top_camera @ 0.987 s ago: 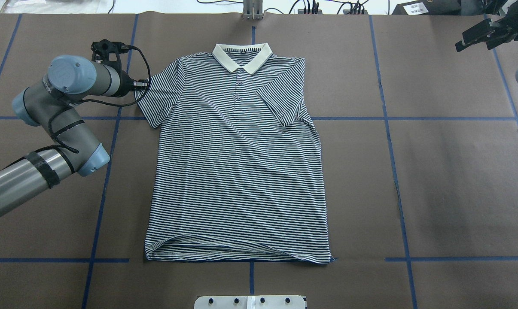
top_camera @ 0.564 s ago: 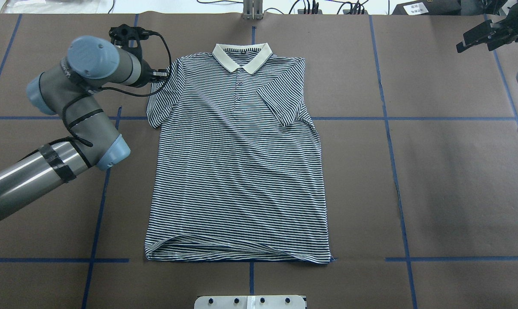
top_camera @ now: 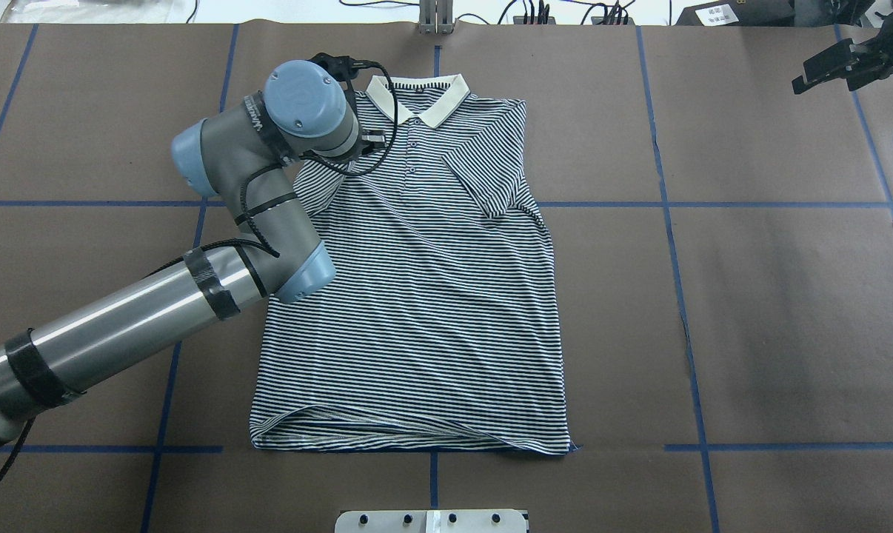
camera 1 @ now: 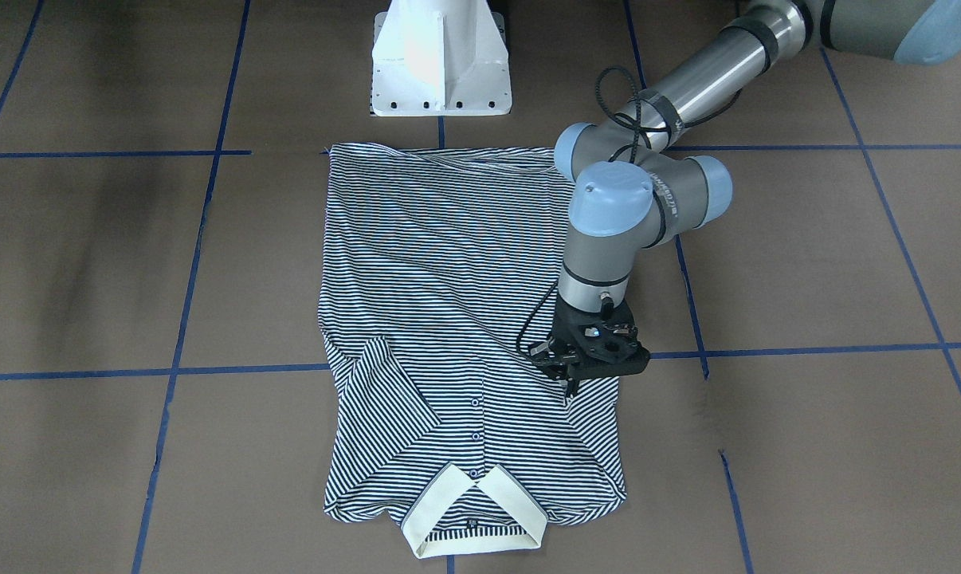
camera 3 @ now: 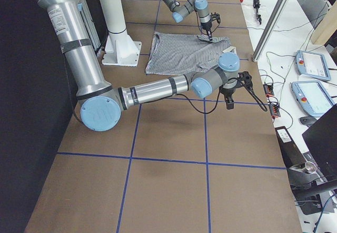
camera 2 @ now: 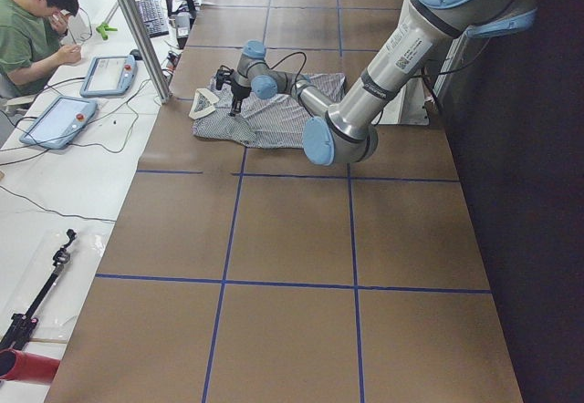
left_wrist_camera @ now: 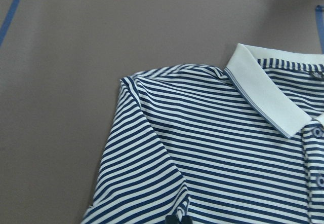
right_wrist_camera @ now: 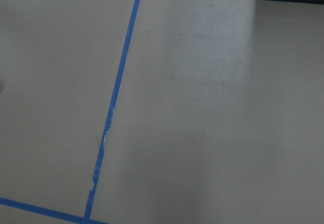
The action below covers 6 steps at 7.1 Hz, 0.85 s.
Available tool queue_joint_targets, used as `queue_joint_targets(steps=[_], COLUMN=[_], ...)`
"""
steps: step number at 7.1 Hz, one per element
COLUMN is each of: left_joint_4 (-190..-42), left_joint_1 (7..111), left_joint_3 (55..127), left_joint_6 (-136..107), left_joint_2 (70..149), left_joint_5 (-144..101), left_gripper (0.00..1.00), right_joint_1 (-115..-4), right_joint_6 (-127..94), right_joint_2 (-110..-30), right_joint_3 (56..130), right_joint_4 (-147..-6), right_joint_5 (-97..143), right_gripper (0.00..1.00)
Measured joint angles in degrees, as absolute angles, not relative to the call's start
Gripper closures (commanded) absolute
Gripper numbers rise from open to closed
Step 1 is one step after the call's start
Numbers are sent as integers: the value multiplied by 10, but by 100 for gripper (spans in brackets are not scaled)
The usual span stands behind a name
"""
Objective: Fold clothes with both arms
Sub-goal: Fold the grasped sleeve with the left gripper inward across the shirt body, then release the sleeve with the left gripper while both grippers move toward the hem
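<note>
Nearest the robot, the white metal pedestal base (top_camera: 432, 520) sits at the edge of the brown paper-covered table (top_camera: 713, 296), which is crossed by blue tape lines (top_camera: 674, 244). Just beyond it lies the short-sleeved polo shirt with thin navy-and-white stripes (top_camera: 417, 296). It is spread front-up in the middle of the table, with its hem towards the robot and its body flat.

Farther up, the shirt's right sleeve (top_camera: 483, 185) is folded inward and lies on the chest. The silver-grey left arm with light blue joint caps (top_camera: 121, 333) reaches in from the near left, across the shirt's left side. Its black two-fingered left gripper (camera 1: 570, 389) points down over the left chest, left of the button placket and nearer than the collar. The jaws are clenched on the hem of the left sleeve (left_wrist_camera: 142, 173), which is drawn inward over the chest with a diagonal crease running to the shoulder. Whether the pinched hem touches the layer beneath cannot be told.

Beyond the gripper, the plain cream collar (top_camera: 450, 109) lies flat at the shirt's far end.

At the far right corner, well apart from the shirt, the black right gripper (top_camera: 813, 70) hangs over bare table. Whether its jaws are parted or closed cannot be told.
</note>
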State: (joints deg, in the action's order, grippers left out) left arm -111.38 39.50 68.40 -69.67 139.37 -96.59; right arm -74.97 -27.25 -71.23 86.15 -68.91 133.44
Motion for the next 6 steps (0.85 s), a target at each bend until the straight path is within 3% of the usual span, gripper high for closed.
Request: queue_joint_targets(steps=[3,6], left_joint_4=[-1104,-1091], left_joint_1=[391,391], left_joint_3=[698,877], left_joint_6=[-627,-600], left_joint_2=[1400,1288], left_joint_5=[-969,-1001], left_gripper=[0,0], right_joint_1=[-747,-660], right_joint_6=[-296,-522], right_joint_2=[-718,-791], right_joint_3=[878,1037], right_joint_4=[-689,-690], right_joint_5=[1335,1270], right_gripper=[0,5])
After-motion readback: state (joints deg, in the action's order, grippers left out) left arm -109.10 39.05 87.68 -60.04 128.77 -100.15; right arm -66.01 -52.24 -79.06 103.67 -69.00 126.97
